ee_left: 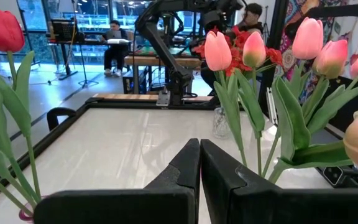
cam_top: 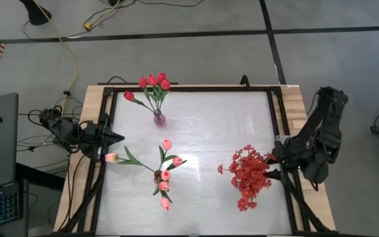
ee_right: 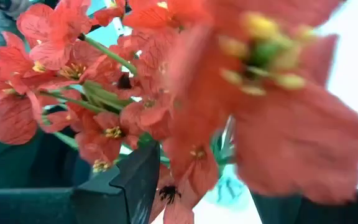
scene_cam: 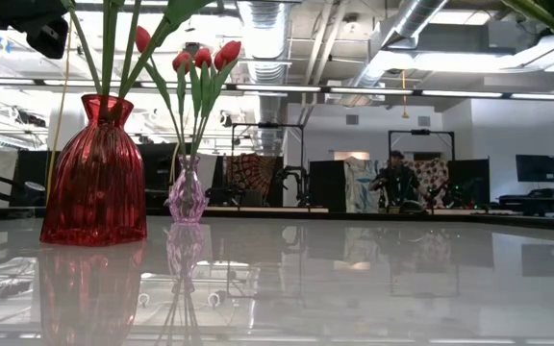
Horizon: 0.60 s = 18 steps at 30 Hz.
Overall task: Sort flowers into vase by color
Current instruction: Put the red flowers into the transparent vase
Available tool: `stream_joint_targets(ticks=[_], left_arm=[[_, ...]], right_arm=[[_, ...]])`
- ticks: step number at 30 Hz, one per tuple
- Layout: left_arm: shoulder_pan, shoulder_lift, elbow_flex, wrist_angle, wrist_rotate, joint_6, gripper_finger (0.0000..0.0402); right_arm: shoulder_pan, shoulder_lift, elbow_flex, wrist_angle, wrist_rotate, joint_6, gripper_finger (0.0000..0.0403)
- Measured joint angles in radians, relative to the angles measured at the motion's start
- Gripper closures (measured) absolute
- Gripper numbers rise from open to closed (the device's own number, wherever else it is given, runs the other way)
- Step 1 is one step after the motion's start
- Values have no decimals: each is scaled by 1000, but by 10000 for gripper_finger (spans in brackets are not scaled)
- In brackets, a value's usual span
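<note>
High: we see the left end effector (cam_top: 115, 138) at the counter's (cam_top: 209, 125) left edge, the right end effector (cam_top: 273, 170) against the red blossom spray (cam_top: 249, 174) | Left wrist: fingers (ee_left: 185, 171) pressed together, empty, pink tulips (ee_left: 309, 43) beyond | Right wrist: fingers (ee_right: 135, 180) apart among the blossoms; we cannot tell whether they grip.

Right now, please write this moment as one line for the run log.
left gripper: shut, table's left edge | right gripper: open at red blossom spray | red tulips, pink tulips: in vases

Red tulips (cam_top: 153, 81) in a purple vase (cam_top: 158, 119); pink tulips (cam_top: 166, 176) beside it; red blossoms (cam_top: 247, 172) in a clear vase on the white table (cam_top: 209, 125).
</note>
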Motion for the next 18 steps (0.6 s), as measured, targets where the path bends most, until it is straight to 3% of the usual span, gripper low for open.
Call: stream_joint_targets(ticks=[11, 18], left_arm=[[0, 0, 0, 0, 3, 0, 401], [0, 0, 0, 0, 18, 0, 401]], right_arm=[[-59, -71, 0, -18, -133, 48, 154], [-87, -82, 0, -152, -276, 175, 155]])
